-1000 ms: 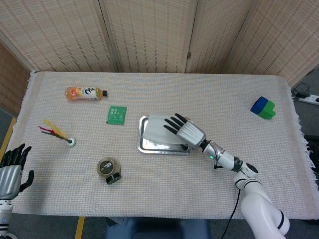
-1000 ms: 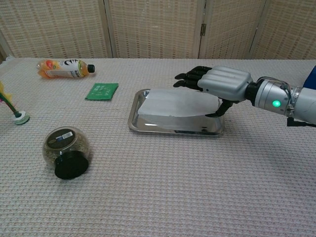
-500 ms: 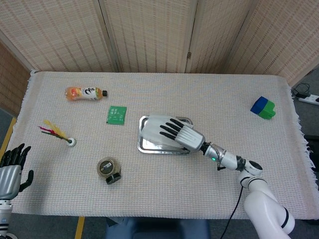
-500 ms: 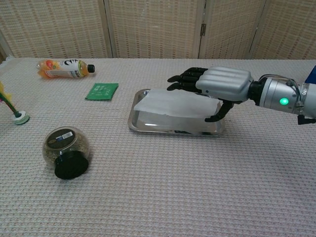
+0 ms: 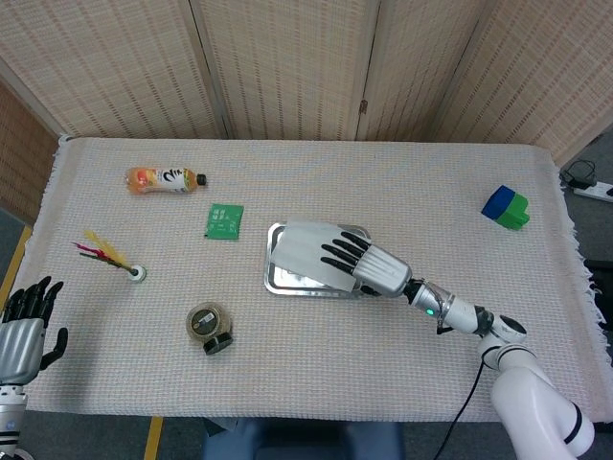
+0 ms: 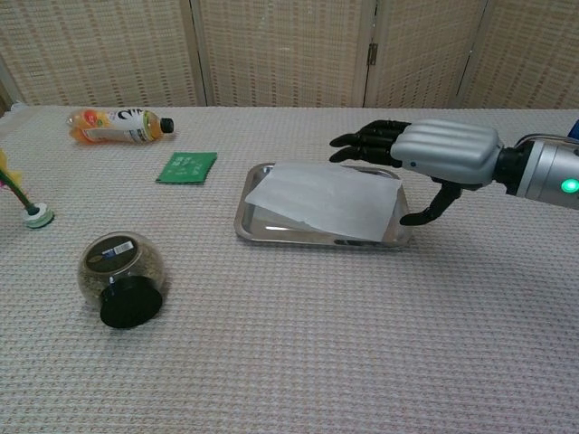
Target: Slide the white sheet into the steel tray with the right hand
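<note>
The white sheet (image 5: 308, 249) lies across the steel tray (image 5: 283, 281) near the table's middle, covering most of it; in the chest view the sheet (image 6: 324, 200) slopes over the tray's rim (image 6: 246, 226). My right hand (image 6: 436, 157) hovers at the tray's right end, palm down. Its dark fingers are spread above the sheet's far right corner and its thumb hangs just outside the tray, with nothing gripped. From the head view, the right hand (image 5: 372, 265) overlaps the tray's right part. My left hand (image 5: 23, 330) stays at the table's near left corner, fingers apart and empty.
An orange drink bottle (image 5: 163, 179) lies at the far left, with a green packet (image 5: 223, 220) between it and the tray. A feathered shuttlecock (image 5: 115, 259) and a round jar on its side (image 5: 209, 328) sit left of the tray. A blue-green block (image 5: 505, 207) stands far right.
My right hand has drawn back to the right and is still open. The sheet now covers more of the tray's near right part.
</note>
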{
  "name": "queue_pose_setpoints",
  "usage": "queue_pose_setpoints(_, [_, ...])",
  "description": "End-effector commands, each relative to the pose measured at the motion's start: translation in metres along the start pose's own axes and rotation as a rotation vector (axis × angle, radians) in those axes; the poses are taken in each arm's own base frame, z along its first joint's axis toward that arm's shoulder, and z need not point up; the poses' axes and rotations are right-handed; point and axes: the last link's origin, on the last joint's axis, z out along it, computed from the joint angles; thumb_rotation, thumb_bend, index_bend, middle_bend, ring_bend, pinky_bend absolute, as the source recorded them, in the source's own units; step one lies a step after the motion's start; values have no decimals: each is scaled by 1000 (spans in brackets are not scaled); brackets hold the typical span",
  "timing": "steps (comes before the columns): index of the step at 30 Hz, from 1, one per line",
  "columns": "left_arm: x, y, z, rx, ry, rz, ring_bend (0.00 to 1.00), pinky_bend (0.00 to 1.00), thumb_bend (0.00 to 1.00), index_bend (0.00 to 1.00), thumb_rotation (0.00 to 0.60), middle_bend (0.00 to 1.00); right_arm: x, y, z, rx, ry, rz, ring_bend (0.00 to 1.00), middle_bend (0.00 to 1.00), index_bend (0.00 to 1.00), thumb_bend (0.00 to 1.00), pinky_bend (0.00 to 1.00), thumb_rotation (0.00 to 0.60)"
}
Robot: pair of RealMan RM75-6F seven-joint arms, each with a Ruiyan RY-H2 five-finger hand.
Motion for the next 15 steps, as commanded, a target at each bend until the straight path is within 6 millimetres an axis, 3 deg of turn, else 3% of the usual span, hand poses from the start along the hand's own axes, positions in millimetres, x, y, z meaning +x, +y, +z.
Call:
queue_pose_setpoints(1, [0,1,0,-1,-1,-2,0,0,584,0,600,0,-1,4,-6,-121,35,165,7,56,0,270,1,600])
queue_pose_setpoints(2, [0,1,0,-3,0,-2,0,0,584,0,600,0,-2,3,-7,-133,28,180,25,100,0,270,21,600])
queue_pose_setpoints(3, [0,1,-1,-5,1,-3,0,0,584,0,600,0,-3,0,-7,-153,15,200,94,209,0,270,113,600])
queue_pose_setpoints(5, [0,2,-1,-8,1,-5,0,0,584,0,600,0,-4,-5,-7,-175,-15,230,269,403,0,271,383,600])
queue_pose_setpoints(7, [0,3,-2,-11,0,-7,0,0,584,0,600,0,0,-13,-5,-203,-62,263,507,649,0,280,652,600])
queue_pose_setpoints(10, [1,4,-3,-18,2,-13,0,4,583,0,600,0,12,-24,3,-232,-104,291,723,866,0,349,822,600])
queue_pose_setpoints(15, [2,5,-4,-29,3,-32,0,16,584,0,600,0,30,-39,22,-283,-184,407,872,997,0,390,953,600])
